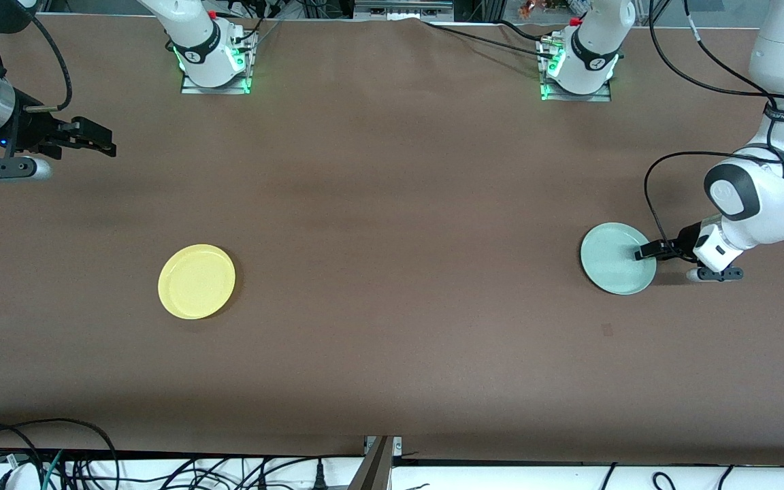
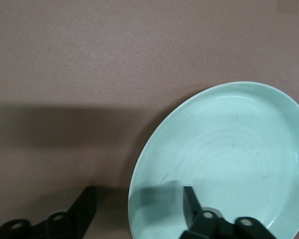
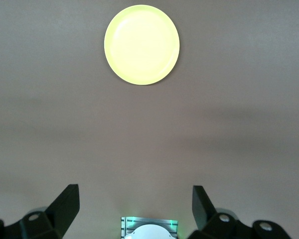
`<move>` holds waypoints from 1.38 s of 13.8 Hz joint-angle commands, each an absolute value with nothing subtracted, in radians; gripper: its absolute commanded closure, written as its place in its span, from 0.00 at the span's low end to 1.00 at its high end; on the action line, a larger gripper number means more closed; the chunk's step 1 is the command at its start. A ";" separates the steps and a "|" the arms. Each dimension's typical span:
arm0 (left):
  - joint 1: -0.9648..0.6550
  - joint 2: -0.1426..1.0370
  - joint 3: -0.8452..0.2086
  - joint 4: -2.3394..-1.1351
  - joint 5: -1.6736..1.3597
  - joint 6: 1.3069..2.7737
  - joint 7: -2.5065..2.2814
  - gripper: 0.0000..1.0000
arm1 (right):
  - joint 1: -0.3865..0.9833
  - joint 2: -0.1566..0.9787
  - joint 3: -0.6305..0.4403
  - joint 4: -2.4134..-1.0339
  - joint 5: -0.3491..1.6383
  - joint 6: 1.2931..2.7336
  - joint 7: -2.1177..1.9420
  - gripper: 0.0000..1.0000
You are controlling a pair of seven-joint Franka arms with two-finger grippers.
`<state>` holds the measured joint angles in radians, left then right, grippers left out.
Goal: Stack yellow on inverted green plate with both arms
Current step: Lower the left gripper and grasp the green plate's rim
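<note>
At the green plate's (image 1: 618,258) rim, left gripper (image 1: 645,251) straddled the edge, one finger (image 2: 193,201) inside, one outside, jaws not clamped. Plate lay rim-up near left arm's end. Right gripper (image 1: 96,139) waited open, high; yellow plate (image 1: 197,281) near right arm's end.

You are looking at a bright yellow plate (image 1: 197,281) and a pale mint-green plate (image 1: 615,259) with faint thin ring marks inside. Both are sitting on a plain brown table (image 1: 392,272). The arms are showing white with dark grey bands, and their grippers are black.
</note>
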<state>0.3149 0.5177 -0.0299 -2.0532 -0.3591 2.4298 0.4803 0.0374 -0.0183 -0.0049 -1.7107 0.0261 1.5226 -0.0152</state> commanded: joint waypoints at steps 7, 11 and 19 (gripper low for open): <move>0.311 0.492 -0.029 -2.046 -0.391 2.392 0.518 0.58 | 0.040 -0.011 -0.002 -1.689 0.015 1.509 -0.020 0.00; 0.321 0.488 -0.029 -2.046 -0.391 2.381 0.566 0.63 | 0.040 -0.011 -0.002 -1.689 0.017 1.511 -0.020 0.00; 0.313 0.492 -0.029 -2.043 -0.391 2.385 0.577 1.00 | 0.041 -0.012 0.012 -1.690 0.018 1.513 -0.017 0.00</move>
<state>0.3155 0.5052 -0.0295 -2.0428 -0.3593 2.3988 0.5372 0.0417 -0.0183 0.0088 -1.7106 0.0261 1.5224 -0.0152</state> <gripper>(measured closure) 0.978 0.000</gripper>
